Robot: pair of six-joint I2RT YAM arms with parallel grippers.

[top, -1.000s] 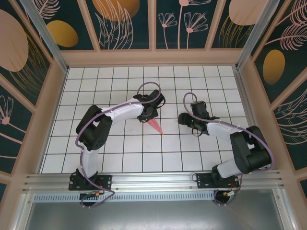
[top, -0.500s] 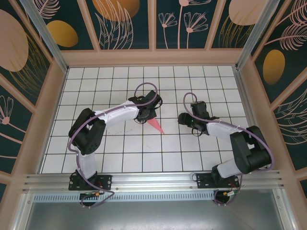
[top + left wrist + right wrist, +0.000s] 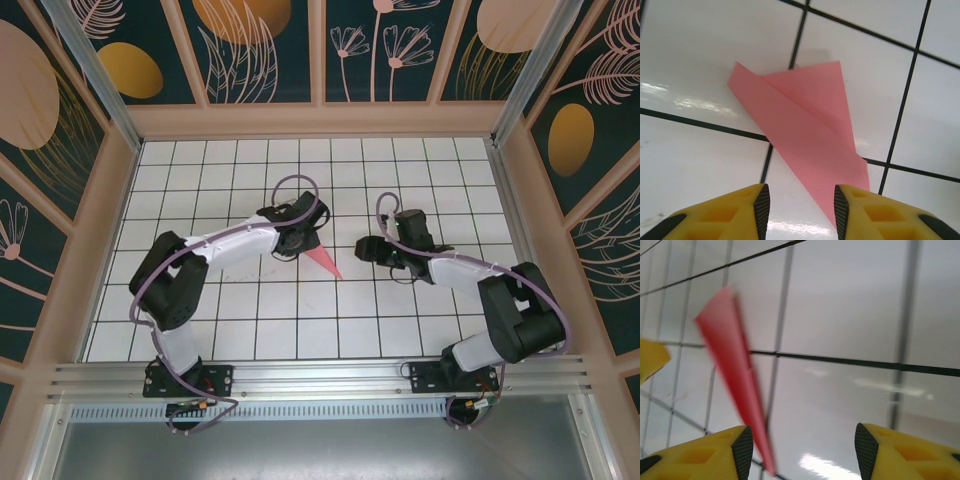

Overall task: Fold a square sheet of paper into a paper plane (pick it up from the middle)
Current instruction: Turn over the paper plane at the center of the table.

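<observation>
Item under task: One paper plane (image 3: 324, 262) is recorded, pink, lying on the gridded bench (image 3: 200, 300) near the centre of the top view, its point directed to the lower right.
Sheet: The square sheet of paper is judged to be this same folded piece.
Fold condition: In the left wrist view a lengthwise crease is seen, with one flap lying over the other. The folding is judged to be finished or nearly so.
Left hand (image 3: 303, 243): It is stationed at the plane's upper-left end with its jaws held apart. The paper's near edge lies beside one pad (image 3: 840, 210) but is not clamped.
Reason, left: The stance is judged to suit a release or a fresh pinch.
Right hand (image 3: 367, 247): It is placed to the right of the plane, clear of it and pointed toward it. Its jaws are held apart with nothing between them.
Reason, right: It is judged to be moving in, ready to steady or press the paper.
Count: One plane, two hands and one bench are noted.
</observation>
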